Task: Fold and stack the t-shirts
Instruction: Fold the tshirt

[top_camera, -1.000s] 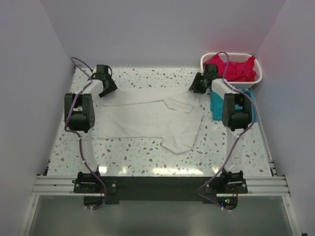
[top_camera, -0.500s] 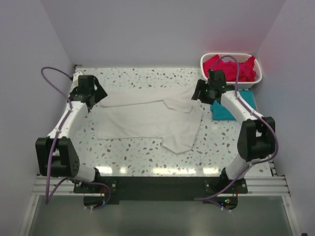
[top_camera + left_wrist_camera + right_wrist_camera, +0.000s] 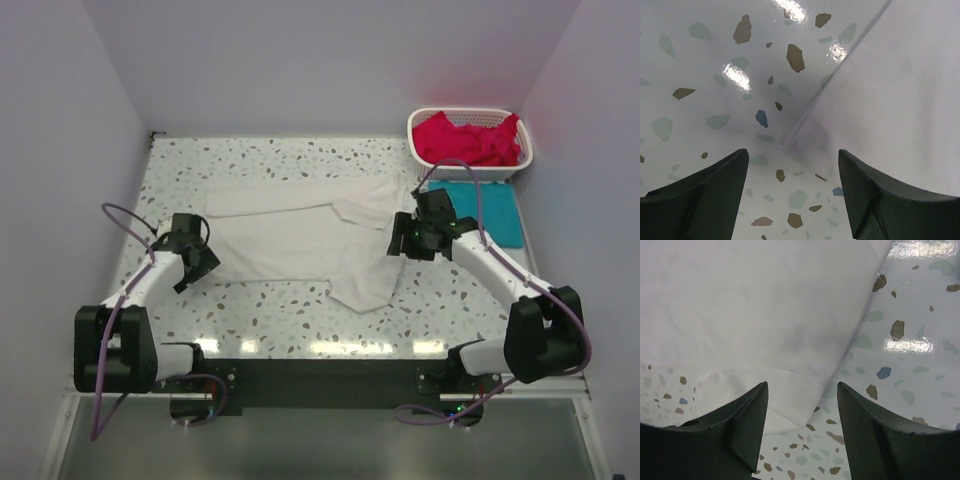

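Note:
A white t-shirt (image 3: pixel 300 235) lies spread flat across the middle of the table, one sleeve hanging toward the near side. My left gripper (image 3: pixel 203 262) is open and empty at the shirt's near left corner; its wrist view shows the shirt's edge (image 3: pixel 890 85) just ahead of the jaws. My right gripper (image 3: pixel 402 243) is open and empty over the shirt's right edge, with the white fabric (image 3: pixel 765 305) under the jaws. A folded teal t-shirt (image 3: pixel 485 208) lies at the right. Red-pink t-shirts (image 3: pixel 465 138) fill the basket.
A white lattice basket (image 3: pixel 520 160) stands at the back right corner. Grey walls close in the table on three sides. The table (image 3: pixel 280 315) is speckled terrazzo, with a black rail along its near edge.
Both arms have swung from the shirt's far corners toward the near side. The left gripper now sits at the near left corner, the right at the right edge. The shirt has not moved.

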### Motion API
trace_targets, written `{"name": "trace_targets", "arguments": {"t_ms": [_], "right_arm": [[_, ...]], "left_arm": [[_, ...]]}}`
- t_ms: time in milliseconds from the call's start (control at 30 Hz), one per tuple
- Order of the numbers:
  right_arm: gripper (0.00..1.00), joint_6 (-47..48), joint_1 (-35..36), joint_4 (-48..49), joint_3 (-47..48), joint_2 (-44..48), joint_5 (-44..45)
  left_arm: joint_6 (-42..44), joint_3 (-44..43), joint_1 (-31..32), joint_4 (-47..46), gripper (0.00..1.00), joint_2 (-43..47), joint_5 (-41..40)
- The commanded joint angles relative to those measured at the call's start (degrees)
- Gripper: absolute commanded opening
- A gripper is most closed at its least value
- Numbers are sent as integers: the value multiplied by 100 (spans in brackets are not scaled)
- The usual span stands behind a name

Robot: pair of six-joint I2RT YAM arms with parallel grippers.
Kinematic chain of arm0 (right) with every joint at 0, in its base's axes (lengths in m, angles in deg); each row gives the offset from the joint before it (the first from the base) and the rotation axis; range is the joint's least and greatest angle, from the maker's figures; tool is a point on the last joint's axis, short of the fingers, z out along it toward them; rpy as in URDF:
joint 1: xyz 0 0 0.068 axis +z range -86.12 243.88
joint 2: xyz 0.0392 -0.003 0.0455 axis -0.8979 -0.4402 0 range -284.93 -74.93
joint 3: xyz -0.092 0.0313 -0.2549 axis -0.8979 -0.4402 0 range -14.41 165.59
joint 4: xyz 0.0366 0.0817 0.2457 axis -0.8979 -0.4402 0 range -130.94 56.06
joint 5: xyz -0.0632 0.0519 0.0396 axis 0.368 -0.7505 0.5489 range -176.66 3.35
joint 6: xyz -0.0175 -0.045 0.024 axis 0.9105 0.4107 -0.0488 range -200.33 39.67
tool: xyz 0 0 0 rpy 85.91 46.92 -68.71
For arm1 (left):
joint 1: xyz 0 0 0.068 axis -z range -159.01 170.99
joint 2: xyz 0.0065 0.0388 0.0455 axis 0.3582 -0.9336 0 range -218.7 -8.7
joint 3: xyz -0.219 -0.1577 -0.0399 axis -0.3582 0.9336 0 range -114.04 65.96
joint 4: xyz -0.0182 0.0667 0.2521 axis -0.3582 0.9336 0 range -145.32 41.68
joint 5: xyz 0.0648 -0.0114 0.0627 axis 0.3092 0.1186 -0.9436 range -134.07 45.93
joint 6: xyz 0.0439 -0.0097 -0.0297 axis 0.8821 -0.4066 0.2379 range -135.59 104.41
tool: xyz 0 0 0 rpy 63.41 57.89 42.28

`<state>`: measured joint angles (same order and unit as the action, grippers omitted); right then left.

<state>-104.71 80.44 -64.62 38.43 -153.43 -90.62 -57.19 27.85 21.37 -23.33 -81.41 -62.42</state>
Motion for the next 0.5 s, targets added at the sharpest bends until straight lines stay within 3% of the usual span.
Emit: {"name": "trace_targets", "arguments": {"t_ms": [0, 333, 467], "right_arm": [[61, 21, 50, 132, -186, 221, -34], [60, 100, 58, 334, -494, 353, -43], [59, 92, 49, 326, -538, 344, 115]], "left_arm": [[-348, 14, -38, -289, 76, -77, -143], [-471, 14, -38, -580, 64, -613, -108], [-568, 23, -38, -606, 50, -771, -99]]}}
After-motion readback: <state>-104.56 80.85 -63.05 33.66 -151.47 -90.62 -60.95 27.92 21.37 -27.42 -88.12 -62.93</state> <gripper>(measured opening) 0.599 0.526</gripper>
